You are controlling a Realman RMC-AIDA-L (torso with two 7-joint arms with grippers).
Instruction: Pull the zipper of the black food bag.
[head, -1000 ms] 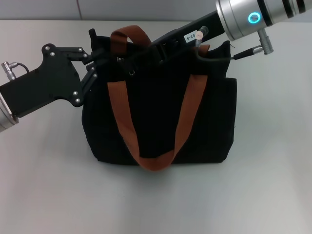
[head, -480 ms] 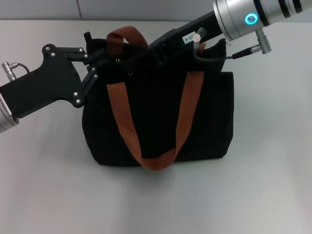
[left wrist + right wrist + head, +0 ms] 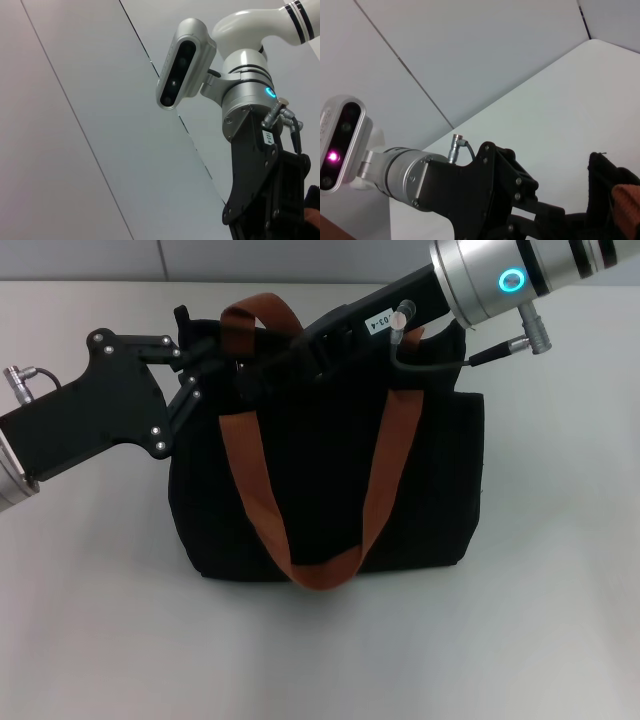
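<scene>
bag (image 3: pixel 330 480): black tote standing upright on the white table (image 3: pixel 560 620), orange-brown straps (image 3: pixel 250 480) draping down its front face and looping over the top.
zipper: running along the bag's top edge; pull tab not visible now, hidden under the right arm and dark fabric.
left gripper (image 3: pixel 195 350): sitting at the bag's upper left corner, fingers against the fabric there; looking clamped on the corner, but how far closed I cannot tell.
right gripper (image 3: pixel 270 375): reaching in across the top from the right, tip lying on the zipper line near the left strap; black on black, so opening and any hold on the tab cannot tell.
wrist views: showing only the other arm, wall, table and a bit of the bag and strap, no help on the tab.
step: judging the right gripper is still getting the tab, the pull along the top edge not yet under way.
doing it well: left should be bracing the corner so the bag isn't sliding; right should be closing on the tab, then drawing straight along the zipper line, low and level, not lifting.
risk: bag tipping or dragging, strap snagging the gripper, tab slipping.
</scene>
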